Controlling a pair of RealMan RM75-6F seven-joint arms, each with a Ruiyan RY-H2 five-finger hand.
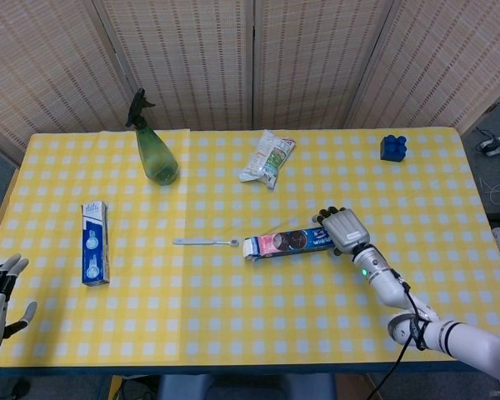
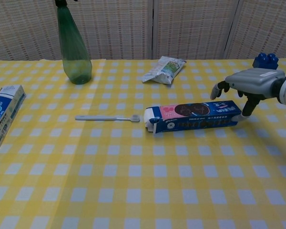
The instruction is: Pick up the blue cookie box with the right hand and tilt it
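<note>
Right hand [image 2: 251, 81] over cookie box [image 2: 193, 116]

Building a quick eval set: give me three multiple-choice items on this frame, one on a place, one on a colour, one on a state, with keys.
1. Where does the spoon lie?
A. Just left of the cookie box's open end
B. Beside the toy brick
C. Under the spray bottle

2. What colour is the toy brick at the far right of the table?
A. Red
B. Blue
C. Green

3. How is the right hand placed?
A. Lifting the box clear of the table
B. Resting by the table edge, far from the box
C. Over the box's right end, fingers spread, box flat on the cloth

Answers: 1 A, the head view shows its bowl near that end. 2 B, blue in both views. 3 C, the chest view shows the box lying flat under the hand.
</note>
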